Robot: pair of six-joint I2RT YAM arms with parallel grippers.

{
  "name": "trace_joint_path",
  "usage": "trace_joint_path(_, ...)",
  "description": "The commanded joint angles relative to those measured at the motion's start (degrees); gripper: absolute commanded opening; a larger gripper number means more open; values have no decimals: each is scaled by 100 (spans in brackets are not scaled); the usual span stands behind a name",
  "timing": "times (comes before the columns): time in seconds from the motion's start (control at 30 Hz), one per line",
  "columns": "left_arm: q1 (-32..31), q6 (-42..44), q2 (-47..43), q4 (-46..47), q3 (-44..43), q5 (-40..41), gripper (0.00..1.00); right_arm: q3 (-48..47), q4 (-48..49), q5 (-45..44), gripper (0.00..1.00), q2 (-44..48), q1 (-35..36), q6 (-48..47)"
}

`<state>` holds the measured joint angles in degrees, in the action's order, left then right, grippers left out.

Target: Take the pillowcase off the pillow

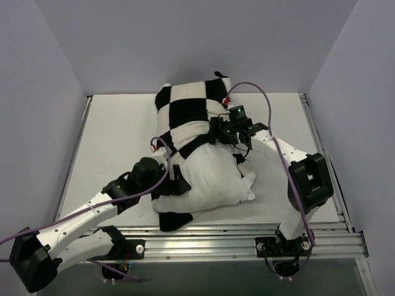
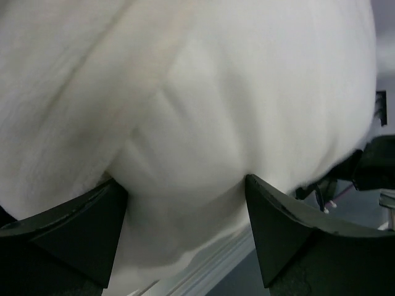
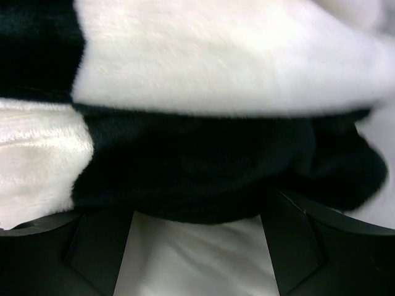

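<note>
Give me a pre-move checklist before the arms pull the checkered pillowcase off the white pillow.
1. Case partly off: ok. The pillowcase is bunched across the middle, and the near half of the pillow is bare.
2. Left gripper holding the pillow: not ok. The pillow bulges between its fingers, but no firm grip shows.
3. Right gripper on the pillowcase edge: not ok. The jaws are wide apart and the rolled black edge only lies across the tips.
4. Room to pull away: not ok. The pillowcase's far corner reaches the back edge of the table.
5. Purple cable clear of the fabric: cannot tell.
</note>
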<state>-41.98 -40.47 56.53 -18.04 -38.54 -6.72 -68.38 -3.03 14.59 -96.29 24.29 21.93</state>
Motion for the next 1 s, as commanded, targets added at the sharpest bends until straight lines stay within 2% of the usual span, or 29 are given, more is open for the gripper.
trace_joint_path(0.0,-610,-515,-28,723,120,-287,83,-884,206,1,74,-706,593,-330)
trace_joint_path(0.07,-619,-340,-37,653,32,-164,84,-1272,110,-149,75,-1021,620,-496)
trace_joint_path(0.17,-575,21,-107,390,-267,328,89,-2072,-373,-815,78,-1216,577,-839)
trace_joint_path(0.23,-505,214,-142,109,-521,600,91,-2460,-777,-1282,83,-1156,568,-1067)
trace_joint_path(0.3,-435,259,-256,-198,-662,802,92,-2453,-962,-1641,86,-788,603,-1130)
trace_joint_path(0.43,-425,137,-660,-498,-664,1173,92,-1463,-884,-2081,91,284,804,-963)
trace_joint_path(0.57,-399,-31,-1187,-674,-286,1331,91,-557,-875,-2346,96,1566,1427,-822)
trace_joint_path(0.67,-364,-84,-1276,-683,-5,1305,88,-20,-1006,-2671,100,2060,2209,-630)
trace_joint_path(0.8,-311,-154,-1285,-455,320,1173,88,482,-1217,-3593,100,2325,3429,29)
trace_joint_path(0.9,-197,-181,-1373,-411,418,1164,87,851,-1235,-4111,100,2326,3924,653)
trace_joint_path(0.97,-57,-146,-1399,-419,479,1051,87,1019,-1166,-4070,100,2160,4127,987)
